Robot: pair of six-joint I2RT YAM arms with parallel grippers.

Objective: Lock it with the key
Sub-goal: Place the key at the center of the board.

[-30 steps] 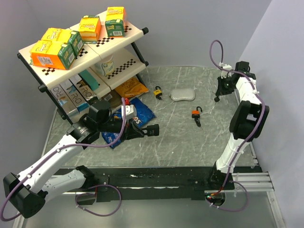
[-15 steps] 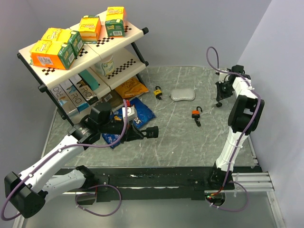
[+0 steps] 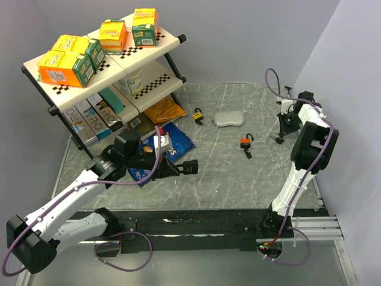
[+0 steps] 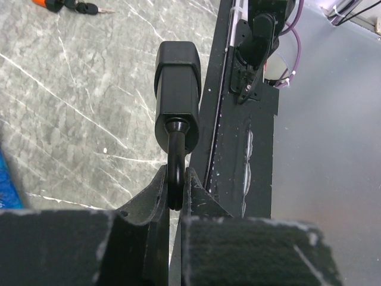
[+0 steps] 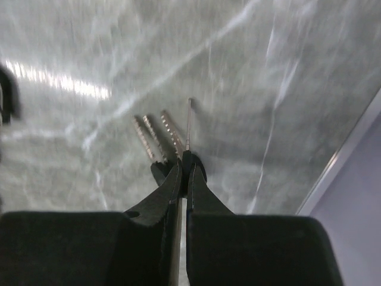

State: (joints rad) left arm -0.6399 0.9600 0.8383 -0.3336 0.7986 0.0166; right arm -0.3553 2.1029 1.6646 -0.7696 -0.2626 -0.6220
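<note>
My left gripper (image 3: pixel 173 169) is shut on the shackle (image 4: pixel 175 170) of the black padlock (image 3: pixel 190 165), holding it over the table with the body (image 4: pixel 177 83) pointing away from the fingers. My right gripper (image 3: pixel 280 137) is at the table's far right edge, shut on the key bunch (image 5: pixel 164 134). In the right wrist view one black key head is pinched between the fingertips (image 5: pixel 196 179), and its thin blade and three toothed blades fan out ahead, just above the marble. The two grippers are far apart.
An orange padlock with keys (image 3: pixel 245 143) lies mid-table and shows in the left wrist view (image 4: pixel 44 3). A yellow padlock (image 3: pixel 197 114) and a grey oval pad (image 3: pixel 229 119) lie further back. A shelf rack (image 3: pixel 113 65) with boxes and snack bags (image 3: pixel 172 140) stands at left.
My right gripper has swung toward the near side along the right edge, carrying the key bunch. My left gripper with the black padlock has shifted only slightly.
</note>
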